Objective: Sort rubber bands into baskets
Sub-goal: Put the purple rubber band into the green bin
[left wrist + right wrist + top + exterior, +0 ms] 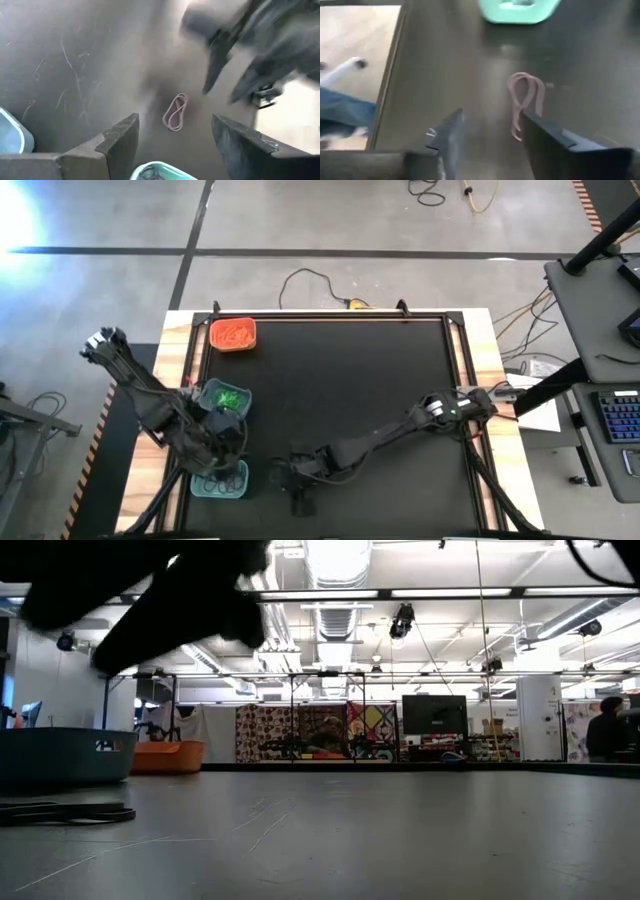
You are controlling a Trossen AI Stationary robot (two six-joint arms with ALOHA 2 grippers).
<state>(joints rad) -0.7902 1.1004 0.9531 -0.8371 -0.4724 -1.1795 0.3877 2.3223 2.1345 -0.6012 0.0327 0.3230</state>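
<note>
Rubber band, a pale twisted loop, lies on the black mat just right of the near teal basket. Left gripper hangs spread and empty there; right gripper stands released, one finger beside the loop.

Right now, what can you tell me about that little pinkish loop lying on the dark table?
The rubber band is a thin, pale pinkish elastic loop, pinched into a long narrow shape with a twist. It lies flat on the scuffed dark mat, outside every basket, a short way from a teal basket. The right gripper sits right over it, jaws apart, one finger beside its end. Nothing holds it.
</note>
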